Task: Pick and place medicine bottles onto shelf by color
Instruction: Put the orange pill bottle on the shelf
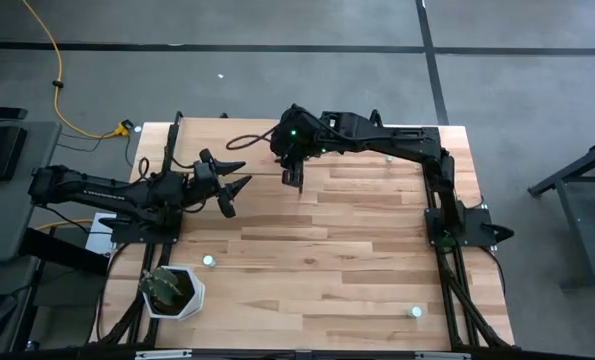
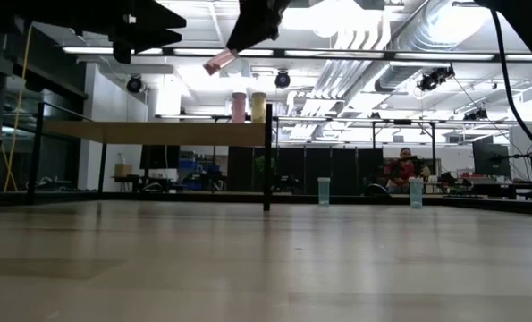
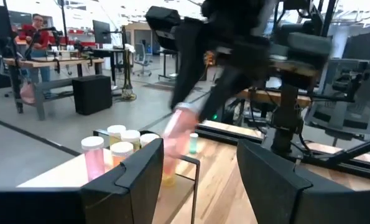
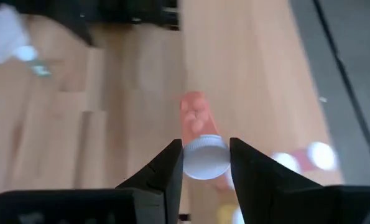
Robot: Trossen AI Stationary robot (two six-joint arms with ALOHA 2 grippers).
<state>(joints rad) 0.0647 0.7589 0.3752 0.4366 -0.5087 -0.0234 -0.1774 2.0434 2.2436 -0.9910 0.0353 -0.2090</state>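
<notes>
On the shelf: several medicine bottles, pink and yellowish, grouped at one end. In transit: one pink bottle, pinched at its white cap by the right gripper above the shelf. Outstanding: pale blue-green bottles on the table; left gripper spread wide, empty, beside the shelf.

Bottles on plank table

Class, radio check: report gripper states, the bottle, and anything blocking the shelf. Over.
Right gripper shut on pink bottle, high over the shelf. Left gripper open, waiting nearby. Bottles already on shelf; path looks clear.
</notes>
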